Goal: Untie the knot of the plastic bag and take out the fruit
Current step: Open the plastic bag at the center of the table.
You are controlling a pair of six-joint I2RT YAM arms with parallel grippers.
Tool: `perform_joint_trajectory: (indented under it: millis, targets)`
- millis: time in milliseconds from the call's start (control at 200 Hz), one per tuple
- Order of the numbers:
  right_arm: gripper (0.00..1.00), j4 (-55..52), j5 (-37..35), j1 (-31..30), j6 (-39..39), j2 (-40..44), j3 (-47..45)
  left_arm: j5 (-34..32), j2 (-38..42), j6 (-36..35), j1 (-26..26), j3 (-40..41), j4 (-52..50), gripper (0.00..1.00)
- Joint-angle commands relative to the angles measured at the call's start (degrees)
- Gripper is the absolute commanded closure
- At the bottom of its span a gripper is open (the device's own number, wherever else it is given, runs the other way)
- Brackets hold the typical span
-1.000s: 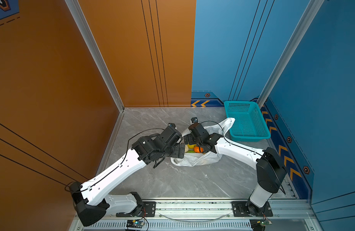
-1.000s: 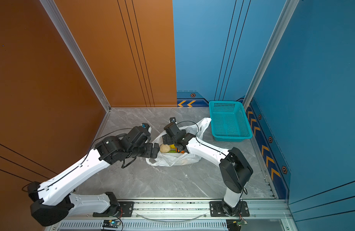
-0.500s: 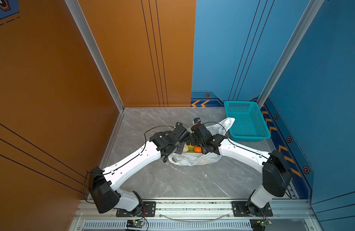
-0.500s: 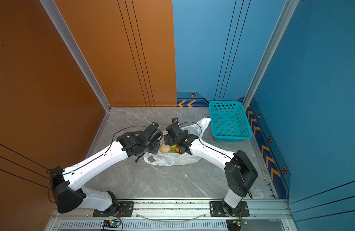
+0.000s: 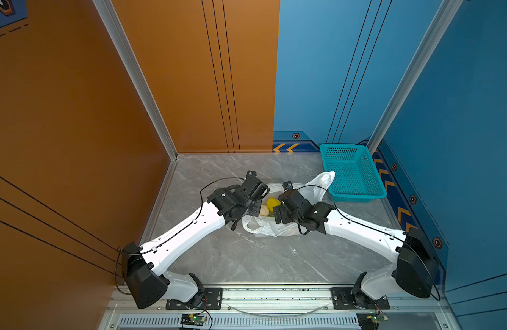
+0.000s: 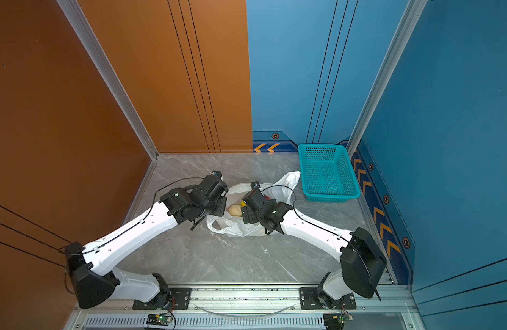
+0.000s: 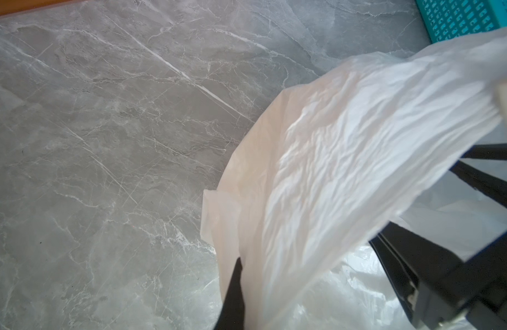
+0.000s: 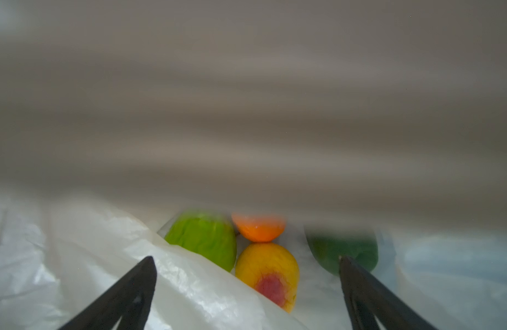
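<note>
The white plastic bag (image 5: 263,228) lies mid-floor in both top views with its mouth open; no knot shows. My left gripper (image 7: 243,263) is shut on the bag's edge, and the film drapes over its dark finger (image 7: 232,297). My right gripper (image 8: 246,258) stands open inside the bag's mouth, facing the fruit. A light green fruit (image 8: 203,240), an orange (image 8: 259,228), a yellow-red peach (image 8: 268,271) and a dark green fruit (image 8: 343,251) lie ahead of its fingertips. From above, a yellow fruit (image 5: 273,202) and a cream one (image 6: 235,211) show between the two wrists.
A teal perforated basket (image 5: 350,171) stands at the back right against the blue wall, just past the bag's loose handle (image 5: 323,178). Orange wall on the left, blue wall on the right. My right arm's black wrist (image 7: 446,271) sits close beside the left gripper.
My left arm has swung in to the bag's near-left rim and its jaws have closed on the film. The right gripper has stayed open at the bag's mouth, shifting slightly.
</note>
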State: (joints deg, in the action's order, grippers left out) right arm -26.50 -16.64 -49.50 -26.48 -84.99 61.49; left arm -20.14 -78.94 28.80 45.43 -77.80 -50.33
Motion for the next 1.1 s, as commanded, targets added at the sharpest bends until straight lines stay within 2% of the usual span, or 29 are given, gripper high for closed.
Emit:
perform_joint_trajectory:
  millis: [0,310,486,616,776,946,1021,1097]
  targets:
    - [0.0,-7.5,0.6,-1.3,-3.4,2.2,-4.1,1.2,1.8,1.4,0.2,-1.3,0.4,1.0]
    - [0.0,-13.7,0.1,-5.2,-12.6,7.3,-13.1,2.9,4.8,5.2,0.9,3.7,-0.6,1.0]
    - [0.0,-11.7,2.4,-5.9,-11.1,9.7,-9.8,3.5,5.7,6.1,3.8,3.9,-0.4,1.0]
    - [0.0,-8.8,3.7,-3.4,-10.5,8.6,-4.9,2.6,5.9,6.0,7.0,3.6,-0.4,1.0]
    - [0.0,-0.5,6.6,3.0,-11.6,3.5,-2.1,2.2,6.9,6.2,8.9,4.3,0.7,1.0]
    - [0.0,14.4,1.7,8.4,-13.2,0.8,-3.7,3.2,7.5,6.2,10.2,5.8,1.5,1.0]
    - [0.0,18.9,-4.8,8.9,-12.7,0.1,-3.7,3.5,7.3,6.3,10.9,6.5,1.5,1.0]
    - [0.0,21.6,-11.6,11.8,-11.5,0.0,-3.5,3.5,7.4,6.9,11.8,7.5,1.5,1.0]
